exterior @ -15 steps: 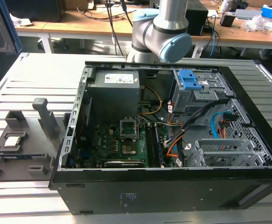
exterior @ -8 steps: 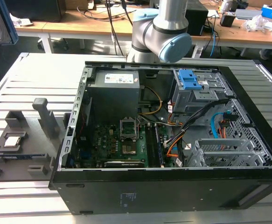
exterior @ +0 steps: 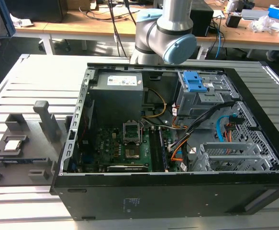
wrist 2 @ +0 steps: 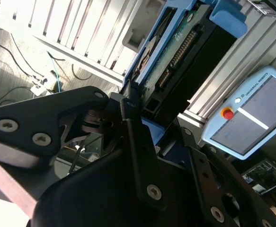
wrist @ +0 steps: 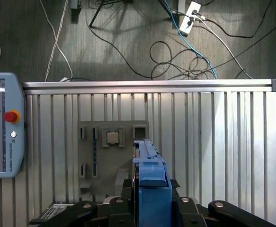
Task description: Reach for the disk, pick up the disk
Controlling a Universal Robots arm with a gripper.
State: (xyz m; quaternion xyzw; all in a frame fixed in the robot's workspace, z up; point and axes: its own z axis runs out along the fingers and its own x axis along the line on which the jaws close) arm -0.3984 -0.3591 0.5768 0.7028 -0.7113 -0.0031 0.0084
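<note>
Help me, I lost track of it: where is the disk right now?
In both wrist views the disk stands edge-on between the fingers, over the slatted table, next to the grey fixture holding the CPU chip.

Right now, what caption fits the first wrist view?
The gripper clamps the disk edge-on over the slatted table, near a grey fixture holding a chip.

Soft overhead light, the computer case (exterior: 153,199) shadowed inside. In the second wrist view glare whitens the slatted table (wrist 2: 81,28) behind the dark disk (wrist 2: 175,52).
</note>
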